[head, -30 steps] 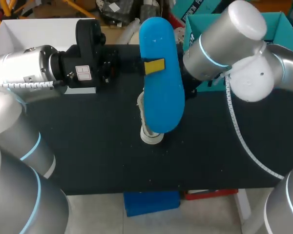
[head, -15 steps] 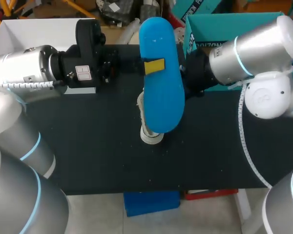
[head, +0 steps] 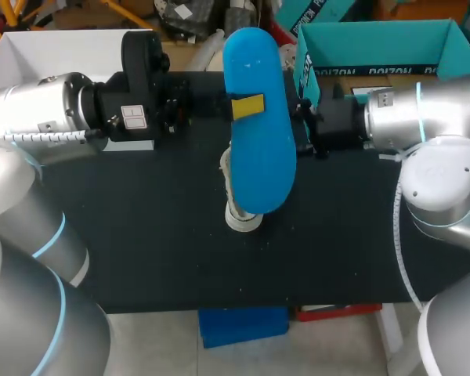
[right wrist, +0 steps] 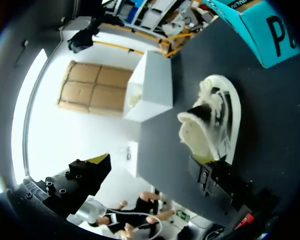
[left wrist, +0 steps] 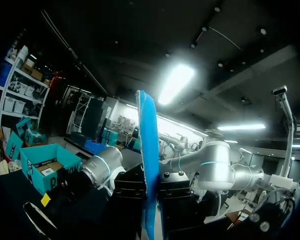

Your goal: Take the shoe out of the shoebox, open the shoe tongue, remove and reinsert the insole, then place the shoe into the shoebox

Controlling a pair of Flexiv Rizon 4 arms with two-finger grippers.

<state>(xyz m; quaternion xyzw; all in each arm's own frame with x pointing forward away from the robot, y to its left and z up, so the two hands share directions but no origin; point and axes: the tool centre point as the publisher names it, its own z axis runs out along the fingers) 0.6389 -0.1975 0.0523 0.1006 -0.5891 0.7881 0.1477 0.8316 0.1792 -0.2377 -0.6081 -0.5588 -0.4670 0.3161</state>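
The blue insole [head: 257, 157] hangs high over the table's middle, and my left gripper [head: 247, 106] is shut on it, one yellow tip showing on its face. In the left wrist view the insole [left wrist: 149, 165] stands edge-on between the fingers. The white shoe [head: 240, 215] lies on the black table directly below, mostly hidden by the insole. My right gripper [head: 301, 129] sits just right of the insole, open and holding nothing. Seen from the right wrist, the shoe [right wrist: 212, 125] lies ahead of the open gripper [right wrist: 151, 162], its mouth turned toward it. The teal shoebox [head: 376, 39] stands at the back right.
An open white box rests at the back left, under my left arm. The black table [head: 141, 243] has free room in front of the shoe. The shoebox [right wrist: 262, 30] and white box [right wrist: 152, 85] lie beyond the shoe in the right wrist view.
My right arm has swung down and levelled out, uncovering the teal shoebox, while its gripper stayed beside the insole. The left arm and insole have not moved.
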